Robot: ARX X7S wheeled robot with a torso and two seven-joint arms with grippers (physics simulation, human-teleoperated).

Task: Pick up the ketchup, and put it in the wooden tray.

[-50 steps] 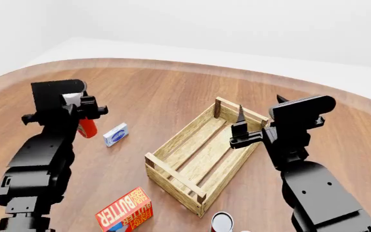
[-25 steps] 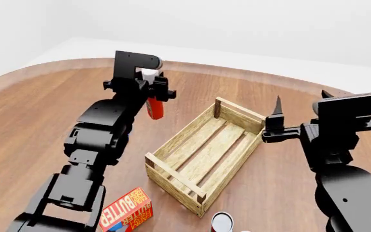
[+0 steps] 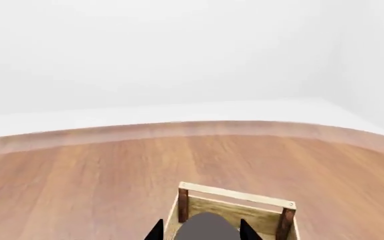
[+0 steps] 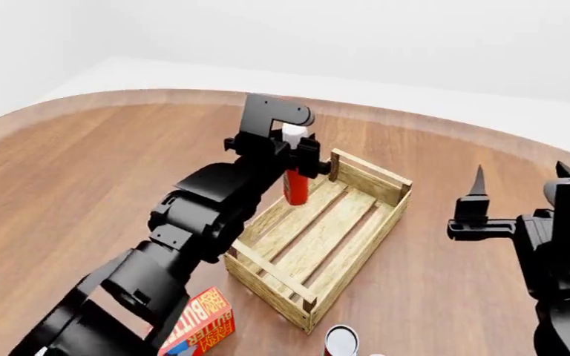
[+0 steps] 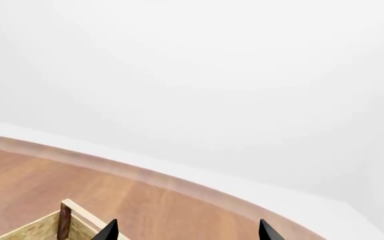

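Note:
The ketchup (image 4: 295,185), a slim red bottle with a white cap, hangs upright at the far left part of the wooden tray (image 4: 265,276). My left gripper (image 4: 287,154) is shut on its upper part. In the left wrist view the bottle's top is a grey shape (image 3: 207,228) between the two dark fingertips, with the tray's far end wall (image 3: 235,196) beyond it. My right gripper (image 4: 519,172) stands open to the right of the tray, with nothing between its fingers. In the right wrist view the tray's end wall and part of its floor show.
A red-orange butter box (image 4: 194,326) lies near the front left of the tray. A small can (image 4: 341,342) stands at the table's front edge, by the tray's near corner. The round wooden table's (image 4: 87,170) far rim curves behind the tray.
My left arm has swung right, carrying the ketchup from the table's left side to the tray's far left part. The right arm has drawn back to the right, away from the tray.

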